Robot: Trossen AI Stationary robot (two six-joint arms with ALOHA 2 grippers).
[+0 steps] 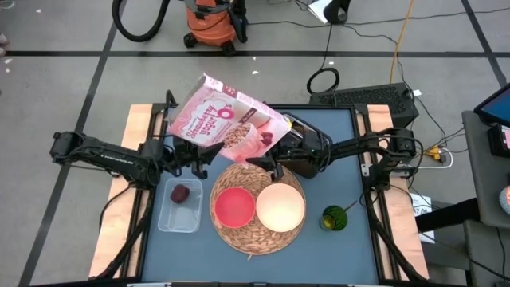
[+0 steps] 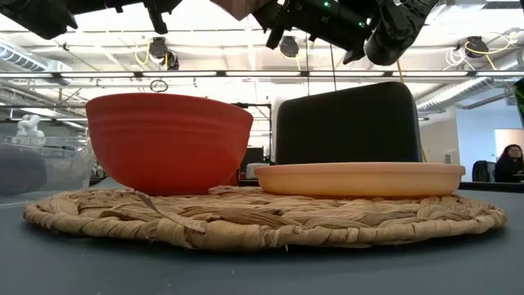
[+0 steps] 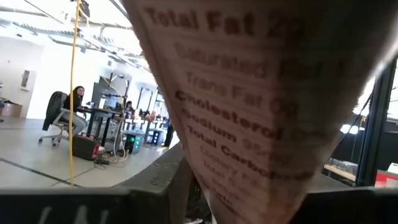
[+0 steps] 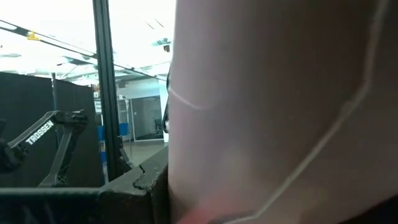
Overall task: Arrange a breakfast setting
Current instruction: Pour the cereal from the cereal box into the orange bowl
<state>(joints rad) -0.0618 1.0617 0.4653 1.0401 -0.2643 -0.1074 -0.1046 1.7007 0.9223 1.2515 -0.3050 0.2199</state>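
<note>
A pink cereal bag (image 1: 227, 119) is held tilted in the air over the table's far middle, between my two grippers. My left gripper (image 1: 201, 157) is at the bag's lower left edge and my right gripper (image 1: 271, 154) at its lower right edge. Below, toward the near side, the round woven straw mat (image 1: 256, 236) carries the small red bowl (image 1: 233, 207) and the cream plate (image 1: 280, 206) side by side. The dark red fruit (image 1: 181, 193) lies in a clear tub (image 1: 178, 220) left of the mat. The toast and the spoon are out of view. My left gripper is shut on the bag's lower left edge (image 1: 205, 148), coming level from the table's left. The bag's printed back (image 3: 249, 93) fills its wrist view and hides the fingers. The bag is clear of the table. My right gripper is shut on the bag's lower right edge (image 1: 267, 143), coming level from the table's right. The bag's wall (image 4: 280, 112) fills its wrist view and hides the fingers. The bag rises tilted toward the far left.
A dark box (image 2: 348, 123) stands on the table just beyond the plate, under my right arm. A green round thing (image 1: 335, 218) lies right of the mat. The bowl (image 2: 168, 143) and the plate (image 2: 360, 178) also show in the low view. People sit at desks in the room beyond.
</note>
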